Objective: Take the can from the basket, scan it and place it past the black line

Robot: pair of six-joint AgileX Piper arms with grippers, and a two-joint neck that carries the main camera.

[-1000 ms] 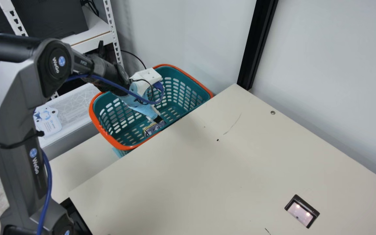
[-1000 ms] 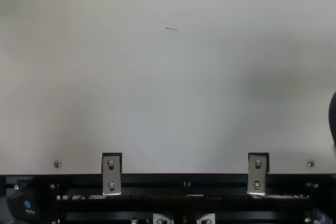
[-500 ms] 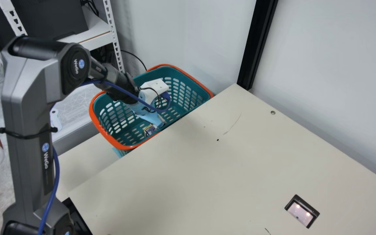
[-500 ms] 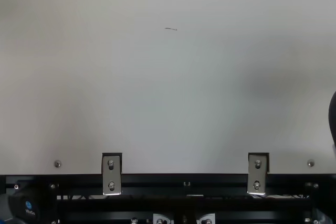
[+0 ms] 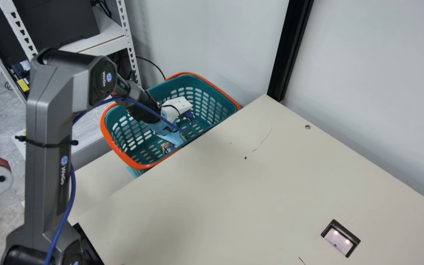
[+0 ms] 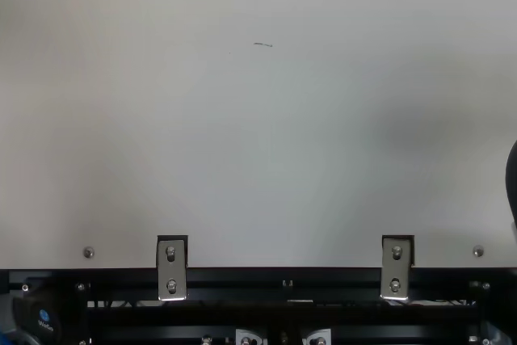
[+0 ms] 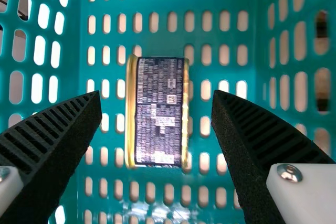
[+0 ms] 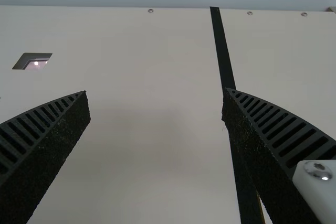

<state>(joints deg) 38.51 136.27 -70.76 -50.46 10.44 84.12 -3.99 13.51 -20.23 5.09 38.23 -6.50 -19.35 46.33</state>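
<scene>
**A:** ok so the left gripper [image 7: 157,97], where's it at? fingers shut on anything?

**B:** nope, fingers are wide apart, nothing between the pads yet. The can [image 7: 159,111] is on the basket [image 5: 102,123] floor, and in the left wrist view it's centred on the gap, a bit of room on each side.

**A:** need to twist the wrist at all?

**B:** don't think so tbh. Its long axis runs along the pads, not across the gap, so they'd close over the narrow way, onto the two gold rims [image 7: 131,114]. I'd just go straight down and squeeze. Can't tell how much drop is left though.

**A:** does the main view help?

**B:** different info. It gives you the left arm [image 5: 48,147] slanting down inside the basket wall, with a bit of the can by the near side. The wrist view's where you get the label and the lineup. Left is clearly the closer arm.

**A:** and the other one?

**B:** right gripper [image 8: 155,98] has its fingers spread too, over the table [image 8: 147,156]. Right wrist view has the black line [image 8: 223,51] running past one finger, and what I'd guess is the scanner [image 8: 35,61] on the other side.
</scene>
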